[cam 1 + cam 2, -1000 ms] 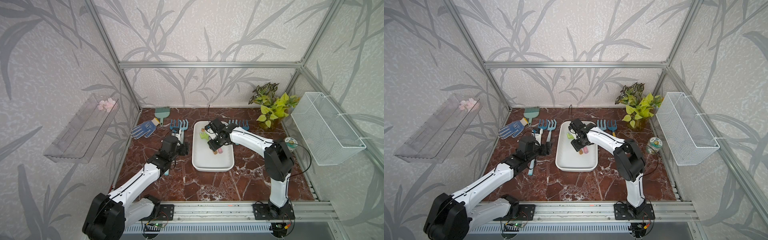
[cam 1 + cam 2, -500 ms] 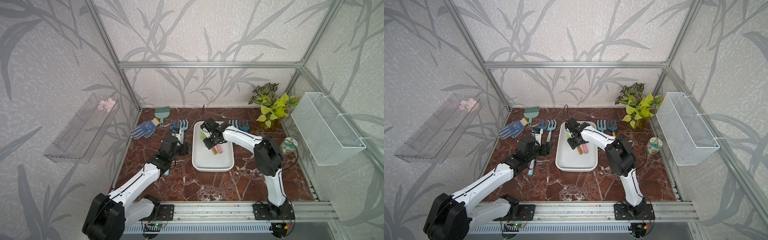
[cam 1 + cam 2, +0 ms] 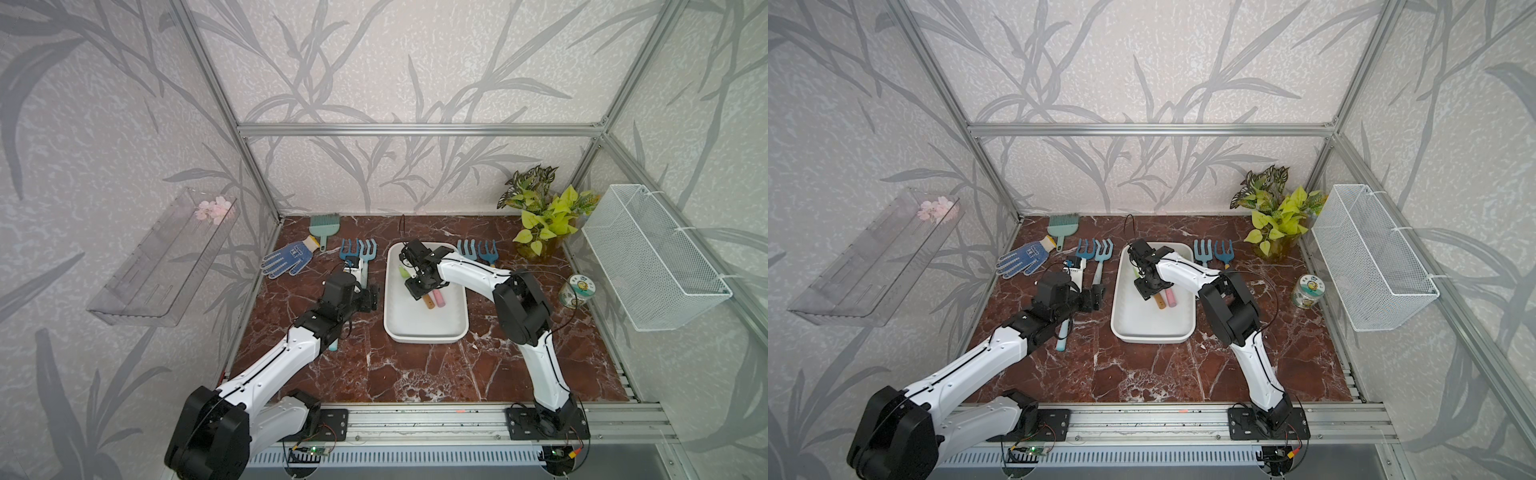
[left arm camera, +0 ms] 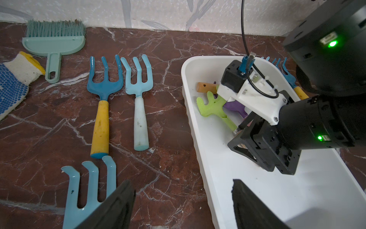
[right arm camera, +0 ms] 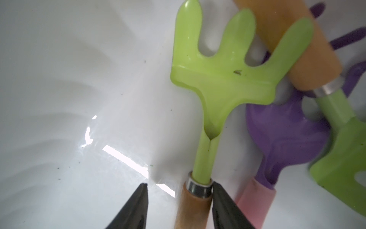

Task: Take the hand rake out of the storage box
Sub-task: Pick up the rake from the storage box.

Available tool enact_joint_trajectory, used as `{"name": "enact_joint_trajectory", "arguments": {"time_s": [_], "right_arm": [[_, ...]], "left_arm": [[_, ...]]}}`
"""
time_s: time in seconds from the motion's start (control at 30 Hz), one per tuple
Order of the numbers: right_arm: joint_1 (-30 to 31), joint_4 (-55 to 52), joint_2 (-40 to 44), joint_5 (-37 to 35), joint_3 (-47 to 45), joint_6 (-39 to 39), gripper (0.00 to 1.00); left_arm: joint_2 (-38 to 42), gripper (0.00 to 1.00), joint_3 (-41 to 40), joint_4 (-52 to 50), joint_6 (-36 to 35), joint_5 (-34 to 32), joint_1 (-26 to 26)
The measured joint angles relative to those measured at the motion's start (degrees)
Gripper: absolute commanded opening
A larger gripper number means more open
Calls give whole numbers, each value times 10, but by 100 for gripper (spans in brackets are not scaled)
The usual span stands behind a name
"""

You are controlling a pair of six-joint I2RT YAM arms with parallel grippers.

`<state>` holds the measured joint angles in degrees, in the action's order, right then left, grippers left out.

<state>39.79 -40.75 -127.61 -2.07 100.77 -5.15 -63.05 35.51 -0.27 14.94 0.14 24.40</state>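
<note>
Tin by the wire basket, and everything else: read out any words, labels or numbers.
Round tin: printed label on top, too small to read.
Glove: blue mark on its back, too blurred to read.
Nothing else readable in any view.

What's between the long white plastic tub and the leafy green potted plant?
Two blue three-pronged hand rakes lie side by side there, beside the white plastic tub, shown in both top views.
</note>
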Motion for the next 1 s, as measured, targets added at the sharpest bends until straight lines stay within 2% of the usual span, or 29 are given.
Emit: {"name": "enact_joint_trajectory", "arguments": {"time_s": [0.07,0.2,0.37,0.53,0.6,0.7,1.0], "right_arm": [[-2,-1,-6,1,3,-2,49],[-5,-8,-19,5,14,-7,42],[-5,-12,-20,7,24,-9,34],[-5,-4,-15,20,10,-13,31],[-5,8,-1,29,-13,-16,30],[-5,19,39,43,-60,-23,30],[-13,39,180,55,-141,-33,29]], "left_arm": [[0,80,0,0,0,0,0],[0,88,-1,3,-3,4,0],[1,89,-4,8,-5,15,0],[13,89,-12,11,-13,32,0],[16,91,-12,15,-18,42,0],[18,100,-12,21,-25,59,0],[34,100,-25,36,-30,98,0]]}}
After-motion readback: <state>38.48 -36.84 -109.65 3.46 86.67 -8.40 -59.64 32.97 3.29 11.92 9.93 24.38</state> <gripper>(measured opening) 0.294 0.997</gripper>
